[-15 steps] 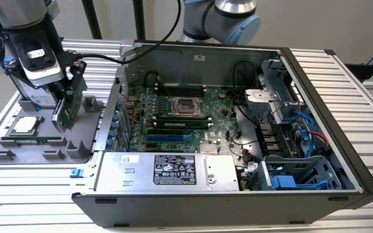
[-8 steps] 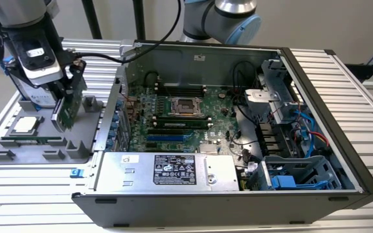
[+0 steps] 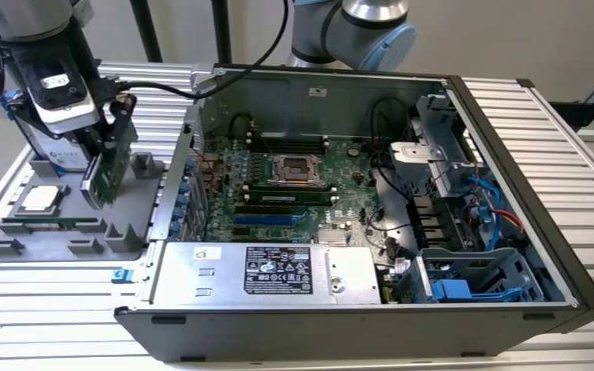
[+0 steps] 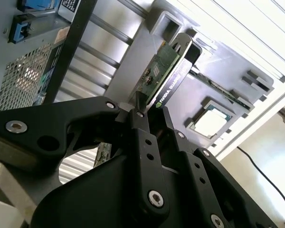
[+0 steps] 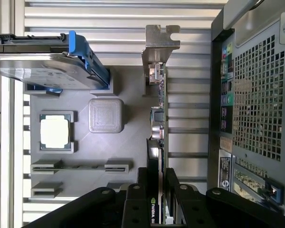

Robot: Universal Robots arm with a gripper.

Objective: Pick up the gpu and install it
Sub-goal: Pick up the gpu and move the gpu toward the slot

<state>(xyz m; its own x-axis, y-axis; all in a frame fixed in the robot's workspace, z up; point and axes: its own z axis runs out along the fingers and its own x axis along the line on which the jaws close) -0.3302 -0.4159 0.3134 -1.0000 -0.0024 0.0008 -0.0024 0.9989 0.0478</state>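
Grey plastic is seen at the exterior view's left, where a moulded tray point(image 3: 70, 241) is laid on the slatted metal surface point(image 3: 49, 309); a processor chip point(image 3: 41, 199) and a narrow memory stick point(image 3: 58, 224) are seated in it. To the right of these, over the tray, the gpu point(image 3: 101, 184) is held on edge and slightly tilted by the gripper point(image 3: 97, 151), which is clamped on the card from both faces. Whether the card's lower end touches the tray cannot be told. In the second wrist view the black fingers point(image 4: 142, 137) are seen pressed onto the gpu point(image 4: 164, 71), green board on one face and black shroud on the other. In the first wrist view the silver bracket point(image 5: 157, 40) is shown at the card's end farthest from the gripper point(image 5: 157, 183), and a hard drive point(image 5: 42, 66) in a blue frame is propped at the tray's edge. Further right in the exterior view, the open computer case point(image 3: 380, 328) is laid on its side beside the tray, with the motherboard point(image 3: 276, 193) exposed and the power supply point(image 3: 266, 270) mounted along its near wall.
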